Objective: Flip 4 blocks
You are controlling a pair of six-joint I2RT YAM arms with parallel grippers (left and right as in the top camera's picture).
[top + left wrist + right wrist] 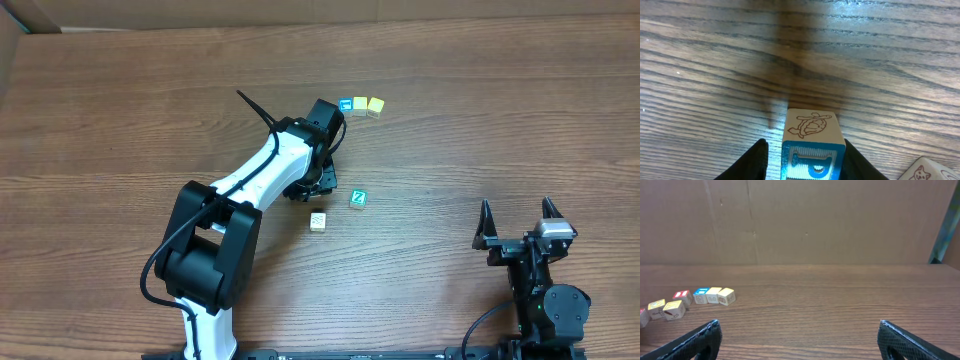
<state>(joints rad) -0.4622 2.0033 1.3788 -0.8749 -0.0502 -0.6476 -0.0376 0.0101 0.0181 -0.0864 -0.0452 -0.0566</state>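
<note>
In the left wrist view a small wooden block (pixel 812 145) sits between the black fingers of my left gripper (pixel 805 145). Its blue letter face looks at the camera and a cream turtle face lies beyond. The right finger presses on it and the left finger stands a sliver off. From overhead, that gripper (pixel 312 183) is mostly hidden under its own arm. The teal Z block (pixel 358 198) lies just to its right and the pale patterned block (pixel 318 221) just in front of it. A blue-faced block (pixel 346 105) lies further back. My right gripper (pixel 516 210) (pixel 799 326) stands open over bare table.
Two yellow cubes (pixel 368 104) sit in a row beside the blue-faced block. A cream block with a drawing (pixel 922 172) shows at the lower right corner of the left wrist view. A cardboard wall (pixel 800 220) closes the far side of the wooden table (pixel 480 120).
</note>
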